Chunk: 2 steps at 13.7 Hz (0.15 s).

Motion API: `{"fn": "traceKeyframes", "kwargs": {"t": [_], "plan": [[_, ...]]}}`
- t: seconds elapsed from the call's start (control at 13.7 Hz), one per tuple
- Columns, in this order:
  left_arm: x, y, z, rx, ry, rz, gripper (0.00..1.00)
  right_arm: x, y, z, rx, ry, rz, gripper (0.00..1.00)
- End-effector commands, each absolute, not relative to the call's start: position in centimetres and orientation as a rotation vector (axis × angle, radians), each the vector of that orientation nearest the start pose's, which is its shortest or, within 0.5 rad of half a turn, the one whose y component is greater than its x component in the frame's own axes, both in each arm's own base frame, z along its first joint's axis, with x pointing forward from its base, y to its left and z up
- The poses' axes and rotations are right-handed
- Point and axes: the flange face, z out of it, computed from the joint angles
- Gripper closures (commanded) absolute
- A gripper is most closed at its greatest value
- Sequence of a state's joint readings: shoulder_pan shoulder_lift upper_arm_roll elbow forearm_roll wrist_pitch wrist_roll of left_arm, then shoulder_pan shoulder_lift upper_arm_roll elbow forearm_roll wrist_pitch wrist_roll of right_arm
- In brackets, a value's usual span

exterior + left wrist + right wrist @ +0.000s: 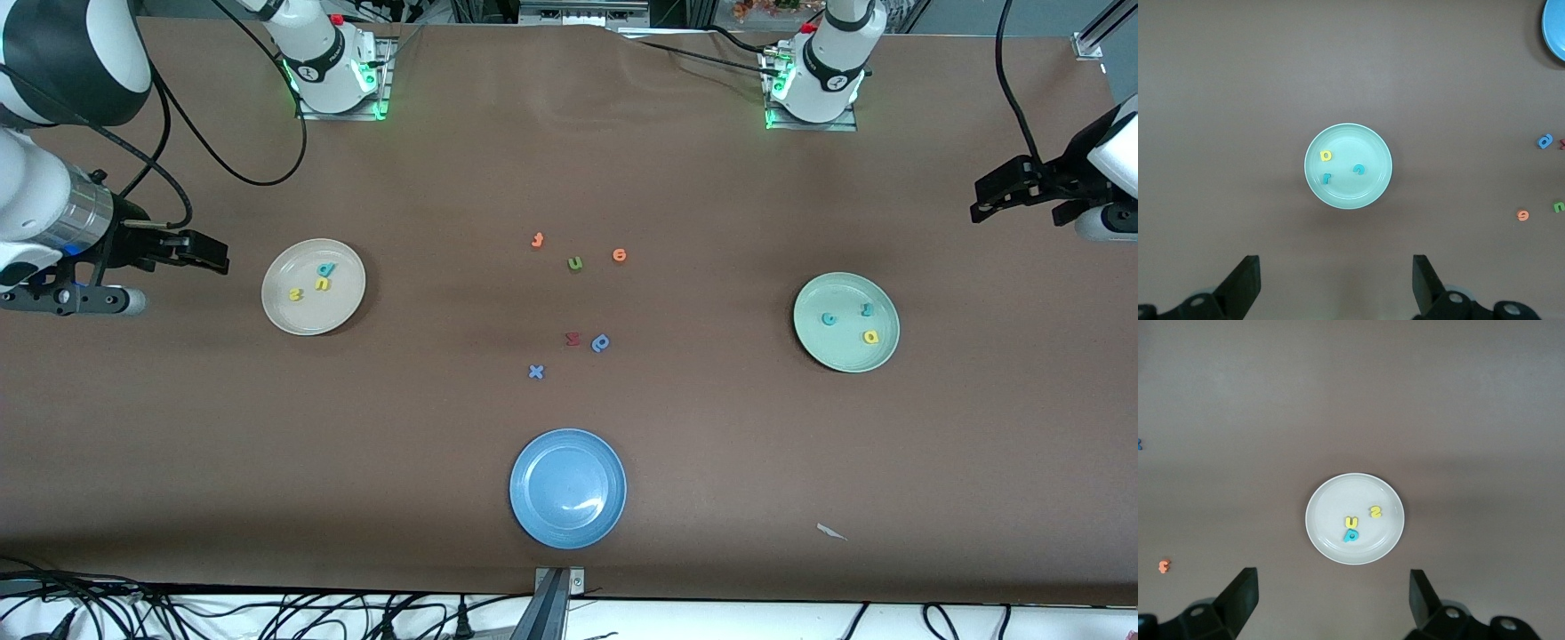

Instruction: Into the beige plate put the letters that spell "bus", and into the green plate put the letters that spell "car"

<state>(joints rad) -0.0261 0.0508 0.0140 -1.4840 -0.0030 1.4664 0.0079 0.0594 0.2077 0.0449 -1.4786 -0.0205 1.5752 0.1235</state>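
Table cover: matt brown, paper-like, faintly creased. Blue plate: glossy, glazed-looking. Beige plate, green plate: smooth, soft sheen. Letters: matt, foam-like.

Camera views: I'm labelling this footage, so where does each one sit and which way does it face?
Front view: high across the table, facing both bases; left gripper and right gripper hang open over the table's ends.
Left wrist view: looks down on the round pale green plate; own fingertips show.
Right wrist view: looks down on the round beige plate.
Front shares both plates.
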Motion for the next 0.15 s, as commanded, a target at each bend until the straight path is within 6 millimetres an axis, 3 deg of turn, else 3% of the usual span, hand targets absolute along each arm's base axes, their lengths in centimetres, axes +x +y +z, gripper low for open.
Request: {"fn": "traceKeyframes", "kwargs": {"t": [0.0, 0.07], "plan": [[56.15, -0.45, 63.15, -3.123, 0.024, 0.120, 0.00, 60.60, 6.63, 55.19, -3.183, 0.014, 0.163, 0.00], [56.14, -0.45, 63.13, -3.123, 0.024, 0.122, 0.00, 60.59, 6.64, 55.17, -3.182, 0.022, 0.165, 0.00]]}}
